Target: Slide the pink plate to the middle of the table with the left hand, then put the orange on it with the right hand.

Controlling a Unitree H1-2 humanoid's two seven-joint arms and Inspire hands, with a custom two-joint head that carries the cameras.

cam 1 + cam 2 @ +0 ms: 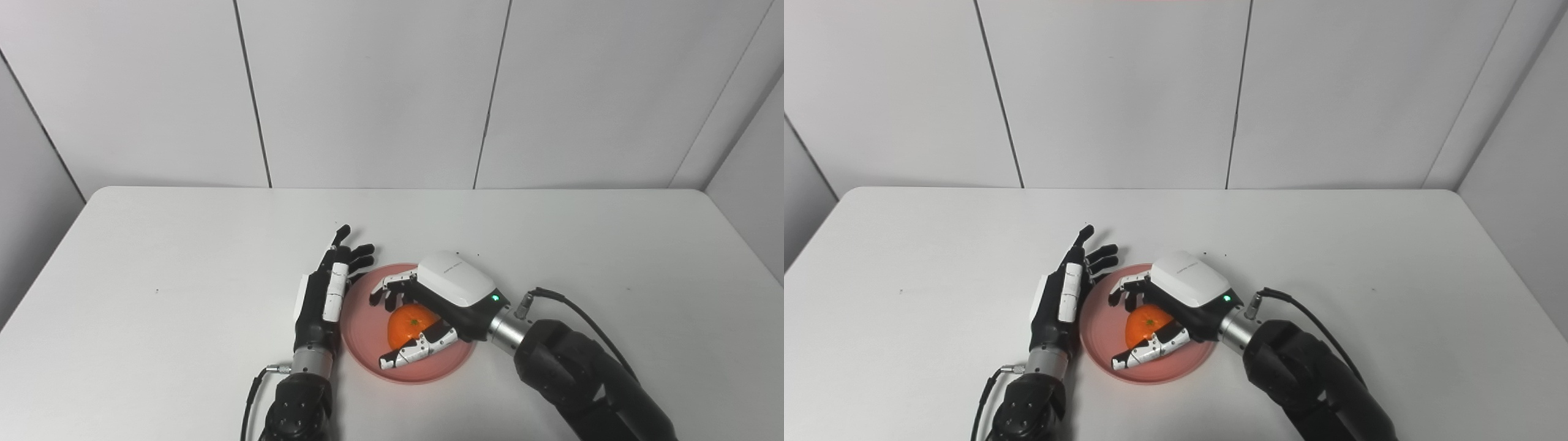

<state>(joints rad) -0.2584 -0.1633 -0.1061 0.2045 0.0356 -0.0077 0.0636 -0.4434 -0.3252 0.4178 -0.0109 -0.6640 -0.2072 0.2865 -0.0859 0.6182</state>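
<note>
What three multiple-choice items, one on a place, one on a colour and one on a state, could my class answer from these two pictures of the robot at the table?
1. Where is the orange?
A. on the plate
B. on the bare table, far left
C. by the back wall

2. What colour is the plate?
A. blue
B. pink
C. green

3. How is the left hand?
A. closed on the orange
B. gripping a cup
C. open, fingers stretched, beside the plate's left rim

Key: 1 A, the fruit sits within the plate's rim, the right hand cupped around it. 2 B, the rim reads pale pink against the white table. 3 C, nothing lies in it.
</note>
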